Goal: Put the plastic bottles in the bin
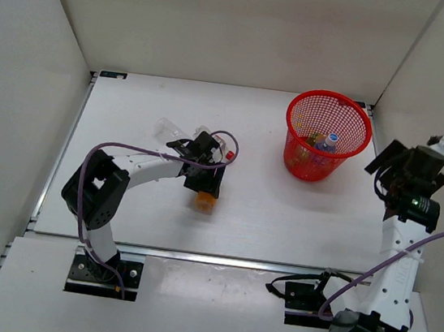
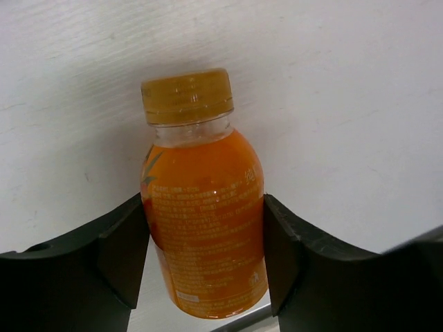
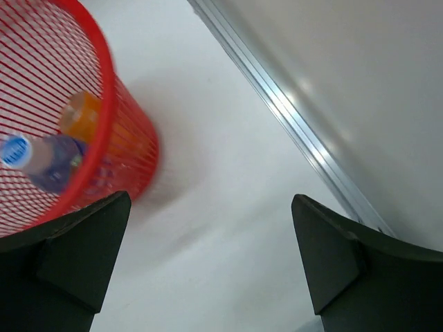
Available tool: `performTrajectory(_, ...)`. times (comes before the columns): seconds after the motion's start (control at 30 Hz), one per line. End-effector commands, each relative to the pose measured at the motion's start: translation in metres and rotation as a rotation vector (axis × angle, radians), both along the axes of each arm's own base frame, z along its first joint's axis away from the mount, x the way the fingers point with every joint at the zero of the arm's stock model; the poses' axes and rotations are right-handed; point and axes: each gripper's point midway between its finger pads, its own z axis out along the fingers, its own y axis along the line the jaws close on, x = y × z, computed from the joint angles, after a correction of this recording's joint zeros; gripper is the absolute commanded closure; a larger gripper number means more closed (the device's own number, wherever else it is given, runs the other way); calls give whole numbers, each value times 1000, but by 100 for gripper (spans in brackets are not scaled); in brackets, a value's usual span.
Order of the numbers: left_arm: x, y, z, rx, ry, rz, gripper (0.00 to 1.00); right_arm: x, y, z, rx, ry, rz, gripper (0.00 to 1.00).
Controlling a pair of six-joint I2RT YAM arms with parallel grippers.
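Note:
An orange bottle [image 2: 204, 221] with an orange cap sits between my left gripper's [image 2: 205, 256] black fingers [image 2: 124, 249], which press on both of its sides. From above, that orange bottle [image 1: 204, 202] pokes out just under the left gripper [image 1: 203, 186] at mid-table. A plain clear bottle [image 1: 169, 132] and a red-capped clear bottle [image 1: 222, 150] lie just behind it. The red mesh bin [image 1: 333, 94] stands at the back right, holding a blue-labelled bottle [image 1: 327, 142] and an orange one [image 3: 83, 116]. My right gripper [image 3: 208, 256] hangs open and empty, right of the bin [image 3: 105, 69].
White walls enclose the table on the left, back and right. An aluminium rail [image 3: 297, 124] runs along the table's right edge, close to the right gripper [image 1: 390, 162]. Purple cable loops over the left arm [image 1: 135, 173].

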Motion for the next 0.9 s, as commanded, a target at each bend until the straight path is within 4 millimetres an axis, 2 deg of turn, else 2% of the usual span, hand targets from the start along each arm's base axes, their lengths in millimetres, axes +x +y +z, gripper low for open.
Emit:
performTrajectory(0.0,3,-25,28,-123,-20,-54,57,-35,2,-61,106,154,-56,1)
performTrajectory(0.03,6,-31,36,-129,-32,-63,61,-41,-2,-63,95,155,-71,1)
performTrajectory(0.07,10,-35,45,-133,-56,-65,62,-49,-1,-77,100,185,-90,1)
performTrajectory(0.1,17,-43,62,-153,-86,-76,62,-54,-1,-83,88,201,-104,0)
performTrajectory(0.13,27,-52,82,-171,-131,-84,65,-57,2,-83,86,194,-100,0)
performTrajectory(0.17,41,-64,112,-210,-200,-84,65,-60,6,-90,106,198,-96,1)
performTrajectory(0.2,47,-64,121,-201,-228,-86,65,-60,7,-90,112,190,-93,1)
performTrajectory(0.23,64,-78,156,-242,-308,-85,65,-62,11,-91,125,190,-90,1)
performTrajectory(0.27,78,-87,199,-302,-398,-80,64,-66,12,-93,125,186,-95,1)
performTrajectory(0.3,85,-96,211,-325,-432,-78,65,-67,15,-98,126,198,-83,1)
performTrajectory(0.33,98,-108,242,-398,-515,-59,67,-65,18,-98,115,181,-64,1)
performTrajectory(0.37,101,-113,258,-443,-554,-63,66,-69,17,-100,93,190,-66,1)
performTrajectory(0.4,108,-126,275,-529,-611,-67,63,-67,18,-100,85,189,-60,1)
performTrajectory(0.43,115,-135,297,-615,-661,-37,66,-70,16,-101,66,205,-65,1)
performTrajectory(0.47,125,-145,305,-674,-689,-30,64,-70,14,-99,53,211,-71,1)
performTrajectory(0.5,131,-149,330,-729,-728,-23,63,-71,14,-94,33,200,-69,0)
performTrajectory(0.53,142,-160,331,-774,-721,-10,65,-70,16,-92,32,191,-65,1)
performTrajectory(0.57,148,-175,347,-836,-729,-17,65,-70,14,-90,17,185,-70,1)
performTrajectory(0.6,151,-182,379,-901,-772,-26,64,-71,17,-88,7,190,-53,1)
performTrajectory(0.63,158,-203,362,-905,-735,-28,64,-71,18,-89,2,192,-53,1)
performTrajectory(0.67,167,-217,369,-939,-743,-19,63,-72,18,-87,-9,190,-49,0)
performTrajectory(0.7,156,-229,399,-995,-772,-37,64,-74,16,-88,-24,195,-57,1)
performTrajectory(0.73,156,-243,405,-1027,-782,-36,63,-77,17,-89,-26,208,-57,1)
performTrajectory(0.77,165,-256,380,-1006,-744,-18,59,-79,14,-89,-40,218,-68,1)
performTrajectory(0.8,160,-262,387,-1033,-747,-27,57,-82,15,-86,-51,217,-68,1)
performTrajectory(0.83,163,-269,367,-1016,-710,-17,54,-84,15,-86,-52,221,-69,1)
performTrajectory(0.87,159,-271,370,-1053,-693,-29,54,-83,15,-82,-59,211,-60,0)
